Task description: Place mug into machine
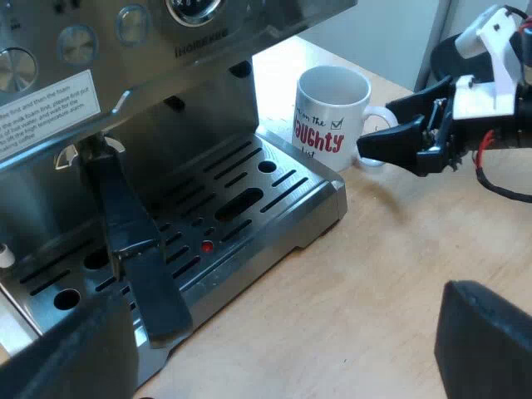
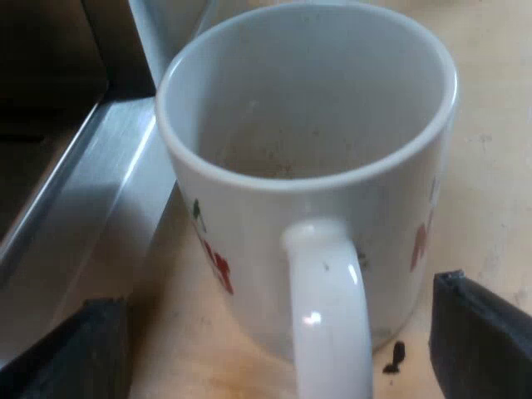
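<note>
Mug point(image 1: 331, 112) stands upright on the bench point(image 1: 399, 274) near its edge, beside the tray point(image 1: 307, 208) corner. Right pincer point(image 2: 283, 345) is spread astride the handle point(image 2: 328, 307); left pincer point(image 1: 274, 345) is spread, empty. Recommend closing squarely, then lifting clear of the tray lip.

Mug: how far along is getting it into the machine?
Done: nothing placed yet; the mug stands on the table beside the corner of the drip tray. In hand: the right gripper is at the mug's handle, open, a finger on each side, not closed on it. To do: grasp, lift, set the mug on the drip tray. The left gripper is open, holding nothing.
</note>
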You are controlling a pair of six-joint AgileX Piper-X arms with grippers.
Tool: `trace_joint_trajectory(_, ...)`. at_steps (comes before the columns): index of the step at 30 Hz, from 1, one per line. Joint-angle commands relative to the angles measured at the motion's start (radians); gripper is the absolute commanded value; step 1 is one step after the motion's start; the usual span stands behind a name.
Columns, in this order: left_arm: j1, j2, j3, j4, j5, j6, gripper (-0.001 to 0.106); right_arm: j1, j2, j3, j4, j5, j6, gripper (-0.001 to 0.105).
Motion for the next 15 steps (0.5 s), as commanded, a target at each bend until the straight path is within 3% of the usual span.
trace_joint_trajectory(1,-0.004,-0.003,-0.007,-0.018,0.006,-0.009,0.079,0.001,0.025,-0.029,-0.015,-0.008,-0.011,0.077)
trace_joint_trajectory(9,-0.004,-0.003,-0.007,-0.018,0.006,-0.009,0.079,0.001,0.046,-0.046,-0.009,-0.008,-0.011,0.075)
trace_joint_trajectory(11,-0.004,-0.003,-0.007,-0.018,0.006,-0.009,0.079,0.001,0.046,-0.046,-0.007,-0.008,-0.011,0.07)
trace_joint_trajectory(15,-0.004,-0.003,-0.007,-0.018,0.006,-0.009,0.079,0.001,0.046,-0.046,-0.007,-0.008,-0.011,0.045)
